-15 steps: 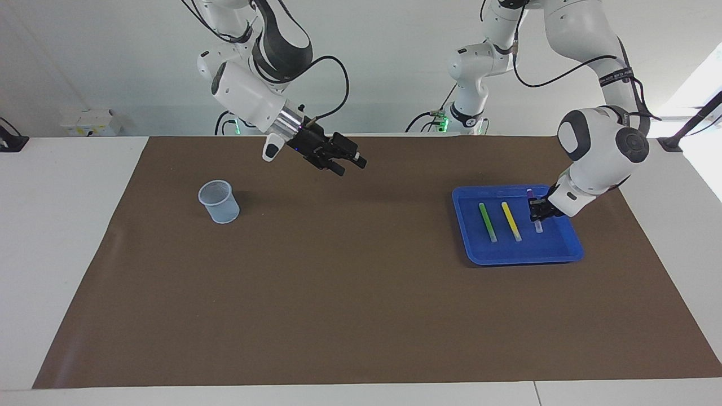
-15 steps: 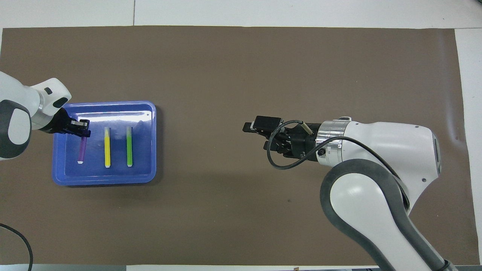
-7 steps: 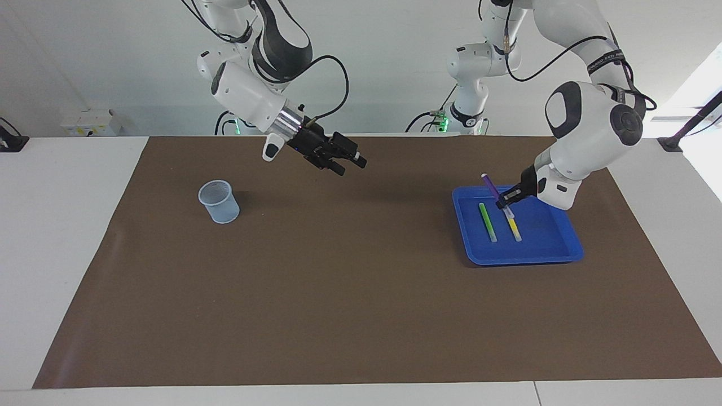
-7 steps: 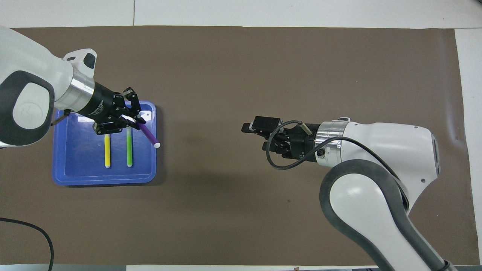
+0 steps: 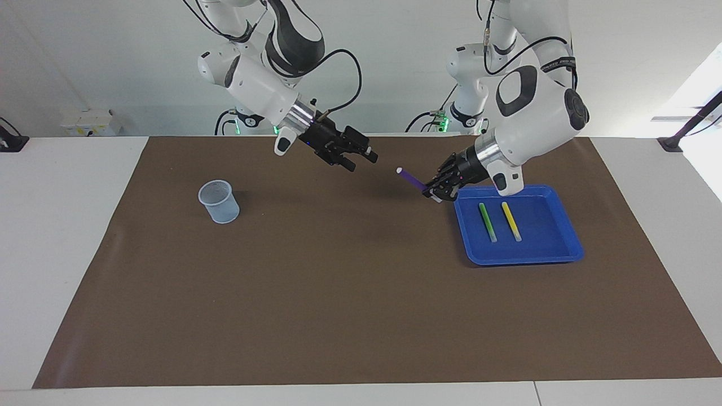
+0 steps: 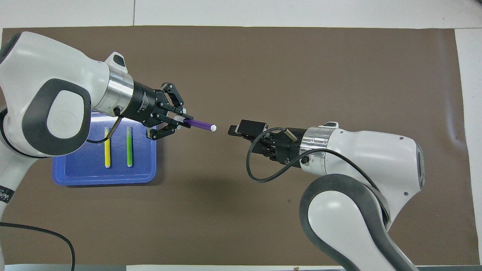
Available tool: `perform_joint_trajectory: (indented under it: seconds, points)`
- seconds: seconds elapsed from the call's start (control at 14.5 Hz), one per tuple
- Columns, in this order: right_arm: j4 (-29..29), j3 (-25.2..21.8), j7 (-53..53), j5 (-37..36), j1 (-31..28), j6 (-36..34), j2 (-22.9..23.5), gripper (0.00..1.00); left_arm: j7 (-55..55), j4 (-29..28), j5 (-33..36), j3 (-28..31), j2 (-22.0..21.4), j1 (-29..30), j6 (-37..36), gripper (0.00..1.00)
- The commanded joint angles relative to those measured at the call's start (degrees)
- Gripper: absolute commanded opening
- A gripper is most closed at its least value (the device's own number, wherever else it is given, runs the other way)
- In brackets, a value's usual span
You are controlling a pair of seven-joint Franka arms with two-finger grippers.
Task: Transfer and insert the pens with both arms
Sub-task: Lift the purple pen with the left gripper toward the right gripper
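Left gripper (image 6: 180, 122): fingers clenched on the purple pen (image 6: 199, 124), airborne over the counter (image 6: 263, 218), long axis running 9 to 3 o'clock overhead. Right gripper (image 6: 235, 130): fingers released, nearest, at the pen's 3 o'clock. Green pen (image 6: 129, 146), yellow pen (image 6: 107, 147): in the blue tray (image 6: 67, 177).

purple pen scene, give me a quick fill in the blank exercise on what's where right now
1. The left gripper is shut on the ____ pen.
2. The green pen and the yellow pen lie in the blue ____.
3. The right gripper, up over the brown mat, holds ____.
4. The clear cup stands toward the ____ arm's end of the table.

Missing words: purple; tray; nothing; right
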Motion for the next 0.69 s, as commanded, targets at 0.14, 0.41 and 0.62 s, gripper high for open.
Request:
perform_joint_trajectory:
  seconds: [0.14,0.41,0.62]
  points:
    - [1.47,2.41,2.50,1.43,0.32,5.77,1.38,1.00,-2.45,-6.16,-4.59,0.30,-3.85,-3.08,5.51,0.00]
    - [2.61,3.55,2.50,1.35,0.41,8.67,2.35,0.95,-2.89,-6.08,-4.68,0.30,-4.12,-3.43,5.96,0.00]
    - [3.14,3.55,2.41,1.35,0.32,9.02,2.97,0.92,-2.98,-6.16,-4.68,0.30,-4.21,-3.78,6.04,0.00]
